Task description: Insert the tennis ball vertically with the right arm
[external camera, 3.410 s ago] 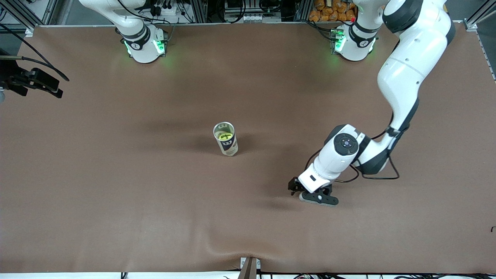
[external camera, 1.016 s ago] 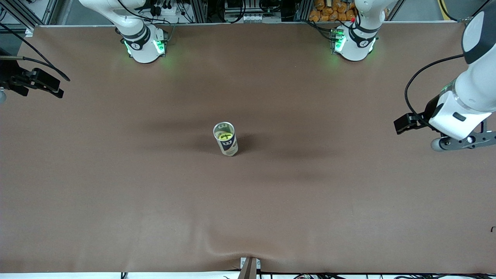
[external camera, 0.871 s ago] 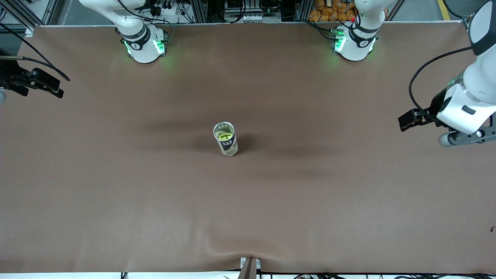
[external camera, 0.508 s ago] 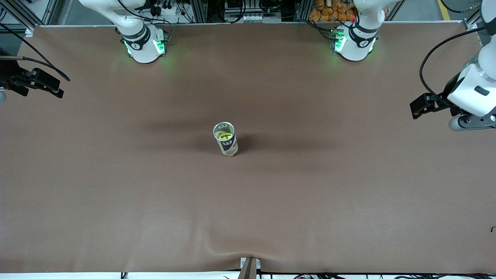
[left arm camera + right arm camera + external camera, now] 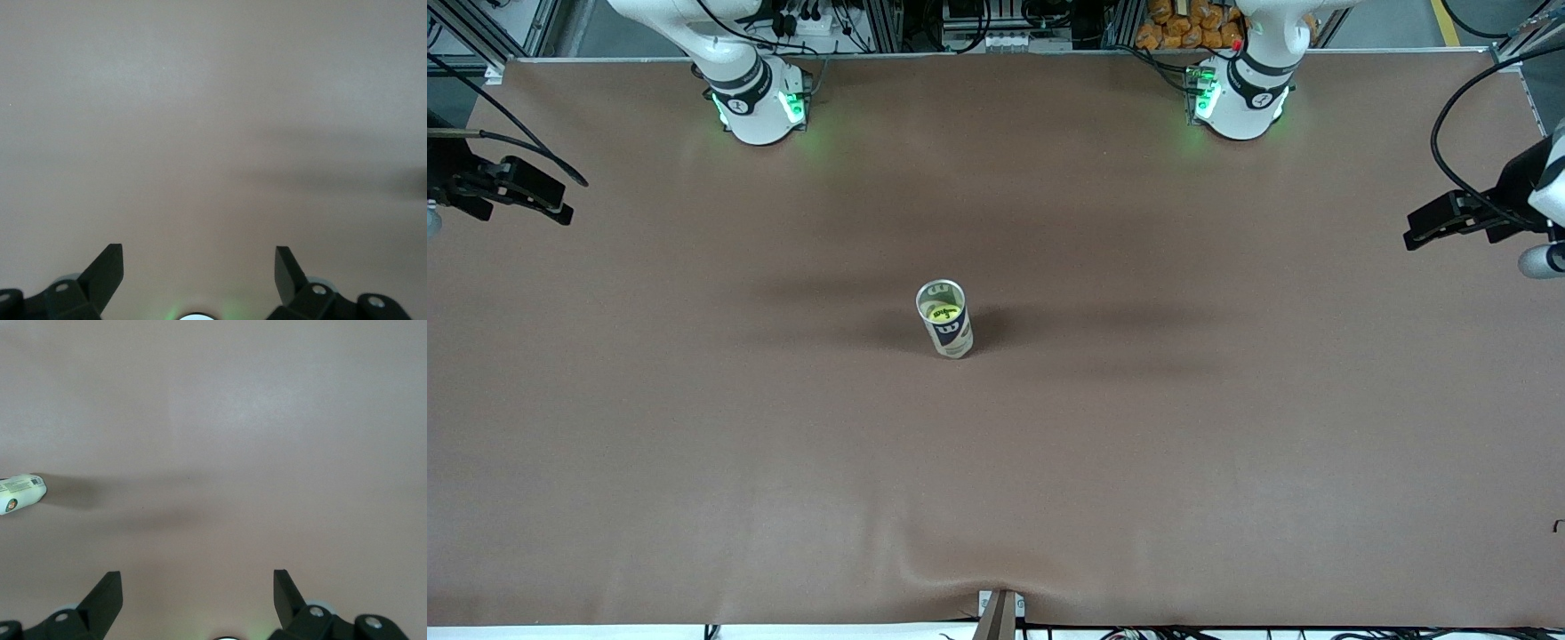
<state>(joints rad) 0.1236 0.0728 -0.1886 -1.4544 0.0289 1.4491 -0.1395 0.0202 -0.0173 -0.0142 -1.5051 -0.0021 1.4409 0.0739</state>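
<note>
Our right gripper point(image 5: 193, 587) hangs with fingers spread and empty over bare table point(image 5: 694, 444), as does our left gripper point(image 5: 197, 263) at its own end. Both wait clear, we judge, because the ball point(image 5: 944, 312) already sits inside the upright can point(image 5: 943, 318) mid-table.

The table point(image 5: 694, 427) has a matt brown cover like cloth, slightly wrinkled. The can point(image 5: 945, 320) has a shiny metal rim and printed label.

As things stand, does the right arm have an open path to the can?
Probably yes: the can stands upright alone mid-table, nothing around it, and the right gripper is open and empty at the table's edge.
</note>
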